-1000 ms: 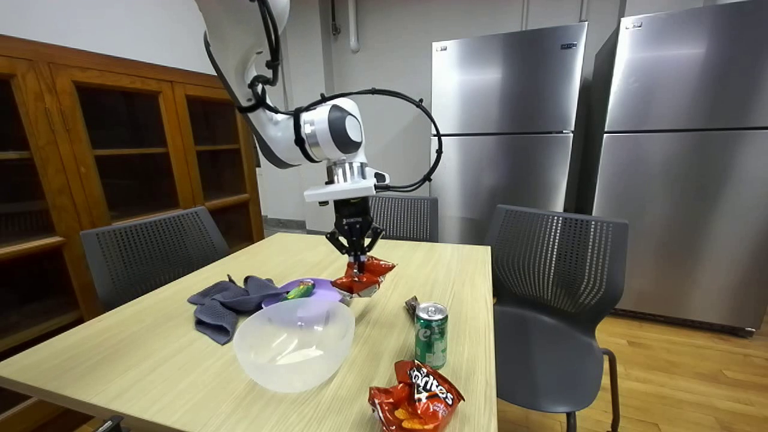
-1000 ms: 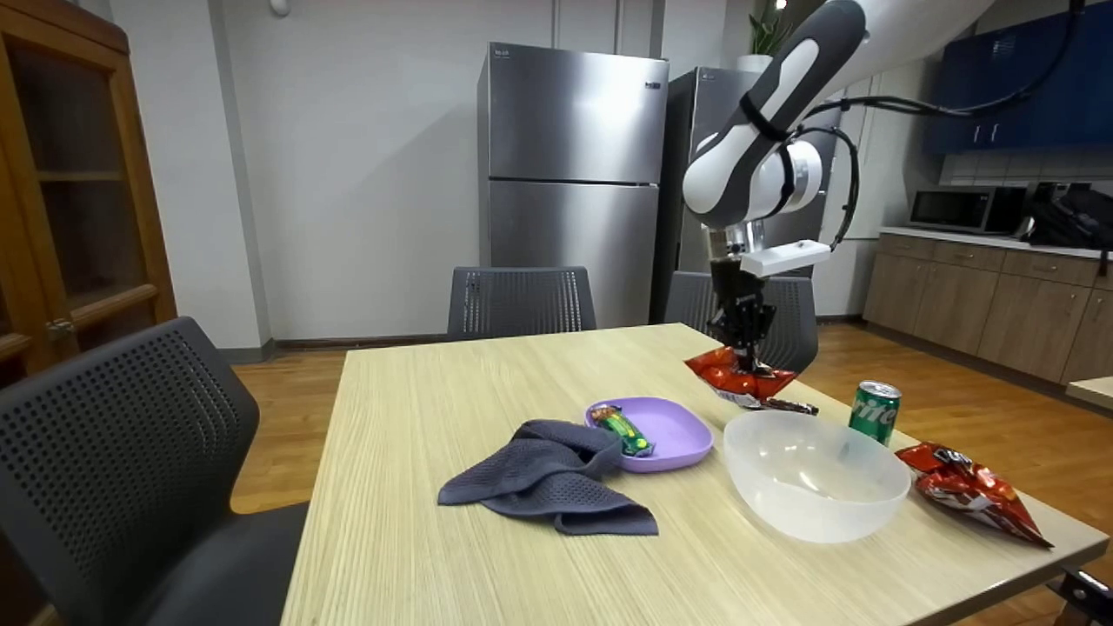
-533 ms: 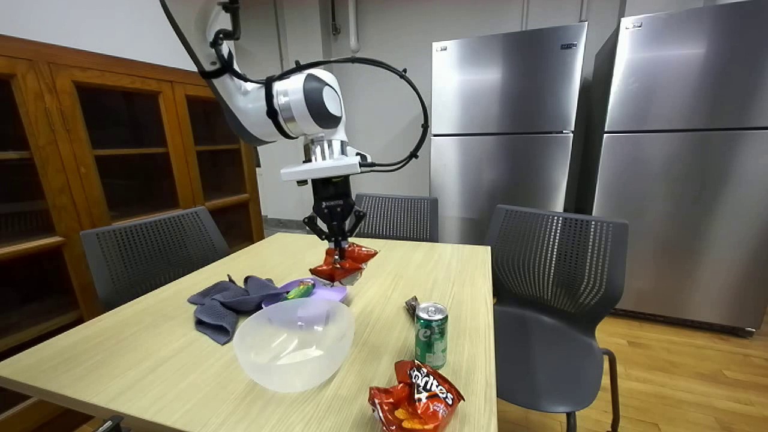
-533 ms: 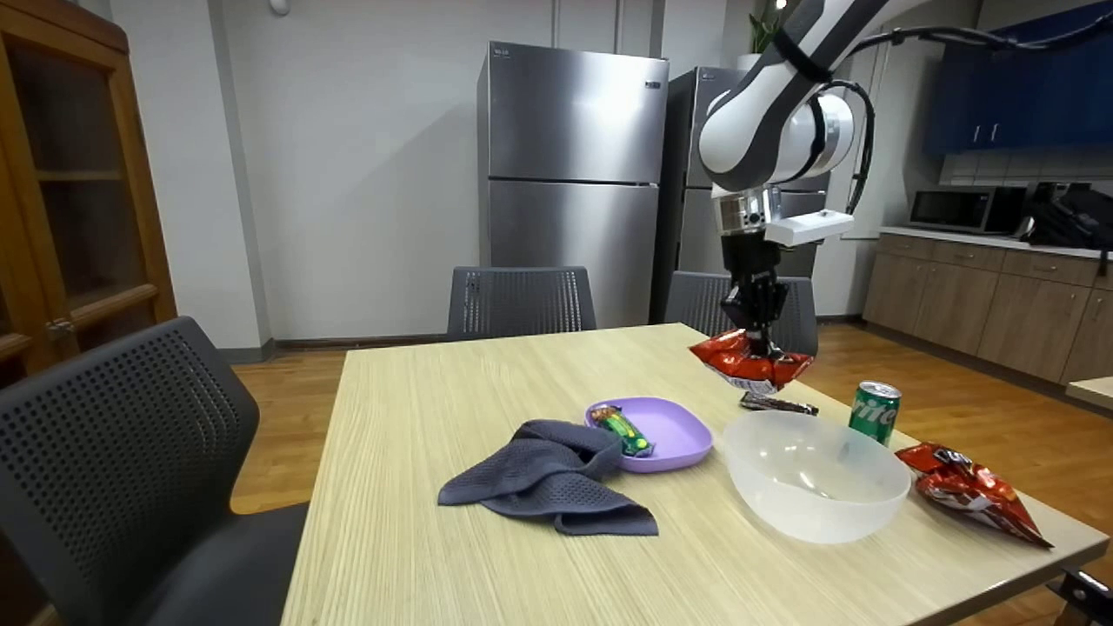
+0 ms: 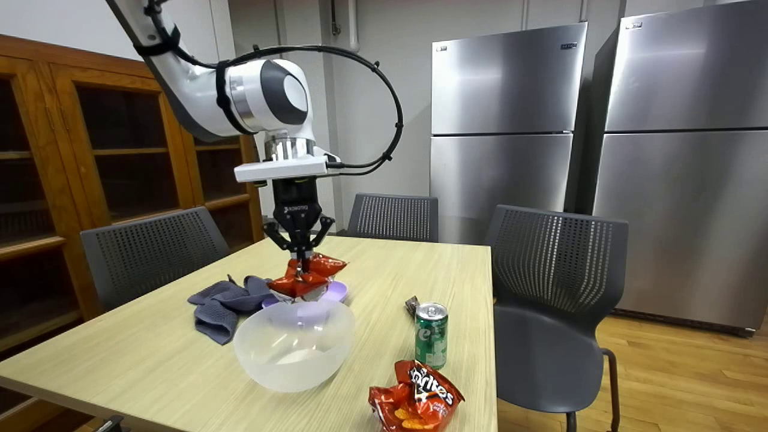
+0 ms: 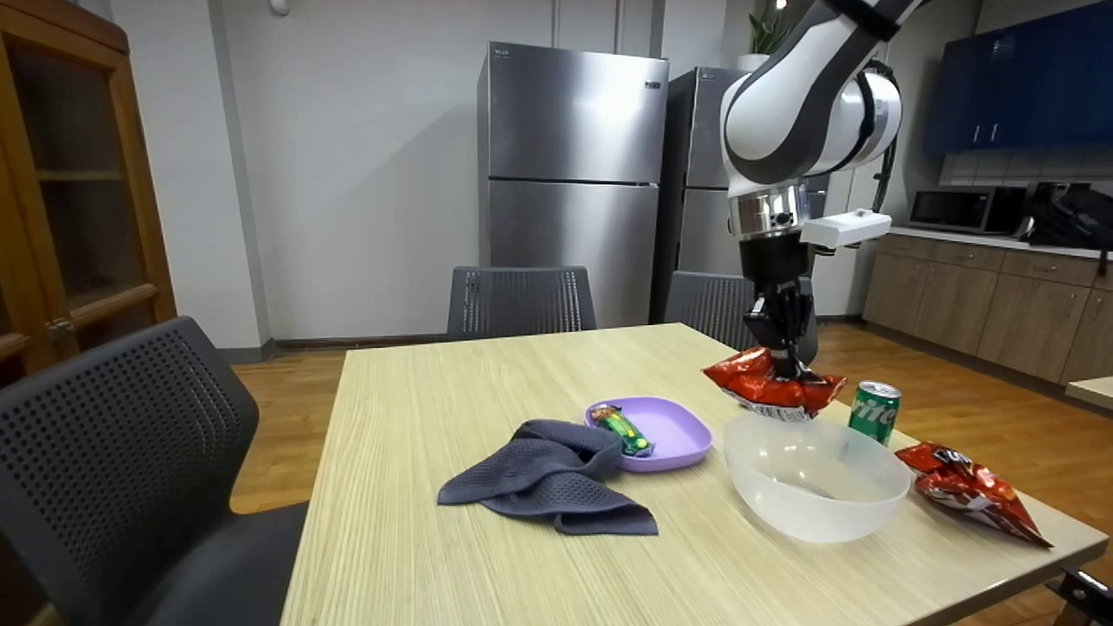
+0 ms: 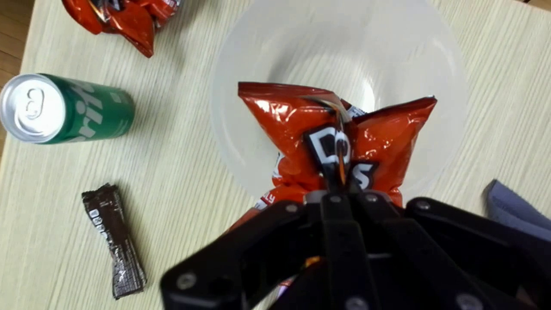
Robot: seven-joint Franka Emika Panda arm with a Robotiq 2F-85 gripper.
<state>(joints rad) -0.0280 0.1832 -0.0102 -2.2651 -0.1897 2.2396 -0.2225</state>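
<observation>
Sprawling leftmost in an exterior view, a grey-blue cloth (image 6: 556,491) is lying just beside a purple plate (image 6: 683,435), where a green-wrapped bar (image 6: 626,435) is resting. Further right, I am remotely pinching a red chip bag (image 6: 752,387) in my gripper (image 6: 785,369), its jaws pressing together on the foil, and holding it just above the rim of a translucent bowl (image 6: 817,513). A green can (image 6: 875,413) is standing near the bowl, and a second red bag (image 6: 974,493) is lying farthest right.

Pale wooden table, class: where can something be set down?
Bare wood lies in front of the crumpled blue-grey cloth and behind the shallow purple plate, in an exterior view. Crowded: around the translucent plastic bowl, green metal can and held red foil bag.
</observation>
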